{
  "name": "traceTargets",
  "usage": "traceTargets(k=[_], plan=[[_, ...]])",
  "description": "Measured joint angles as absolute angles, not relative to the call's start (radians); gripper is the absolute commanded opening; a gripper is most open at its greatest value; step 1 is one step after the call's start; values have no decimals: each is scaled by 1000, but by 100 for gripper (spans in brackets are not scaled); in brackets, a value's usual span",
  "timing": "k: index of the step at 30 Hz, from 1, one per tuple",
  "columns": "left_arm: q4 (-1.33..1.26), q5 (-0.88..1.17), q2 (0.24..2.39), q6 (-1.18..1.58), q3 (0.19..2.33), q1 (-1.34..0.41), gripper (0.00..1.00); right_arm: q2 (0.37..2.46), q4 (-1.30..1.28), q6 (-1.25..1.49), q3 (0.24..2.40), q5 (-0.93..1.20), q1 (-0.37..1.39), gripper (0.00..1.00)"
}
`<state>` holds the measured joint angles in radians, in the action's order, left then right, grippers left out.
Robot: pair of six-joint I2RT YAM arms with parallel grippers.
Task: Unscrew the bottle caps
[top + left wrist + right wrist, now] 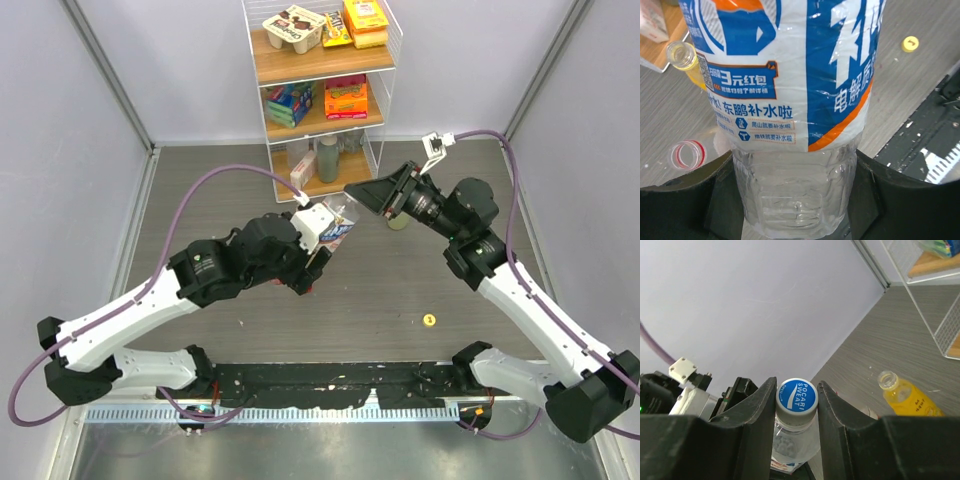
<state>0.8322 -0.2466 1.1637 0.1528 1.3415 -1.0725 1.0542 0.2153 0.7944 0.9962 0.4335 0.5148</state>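
My left gripper [312, 258] is shut on the lower body of the clear bottle with the blue-white label [336, 226], holding it tilted above the table; it fills the left wrist view [790, 95]. My right gripper [368, 196] is shut on its cap [796, 398], white-sided with a blue top, one finger [757, 407] on each side. The yellow-orange bottle [905, 397] stands open, also in the left wrist view [682, 56]. Its yellow cap [429, 320] lies on the table. An open clear bottle mouth with a red ring [687, 154] shows below. The red cap is out of view.
A white wire rack [322, 70] with snack boxes and a pale green bottle [328, 158] stands at the back centre, just behind both grippers. Grey walls close in the table on the left and right. A black strip [330, 380] runs along the near edge.
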Motion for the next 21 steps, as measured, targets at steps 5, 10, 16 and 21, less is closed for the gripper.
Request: traceTargets(k=[5,10,16,21], plan=[[800,-124,1105,154,1326,-1072,0,1005,315,793,963,497,515,2],[733,50,1038,163,1290,-1068,0,959,411,795,949,579,515,2],[643,247,994,195,1261,-1061,0,923,548,828,945,678,515,1],[552,441,983,230,1234,-1058,0,888,702,877,918,741,515,2]])
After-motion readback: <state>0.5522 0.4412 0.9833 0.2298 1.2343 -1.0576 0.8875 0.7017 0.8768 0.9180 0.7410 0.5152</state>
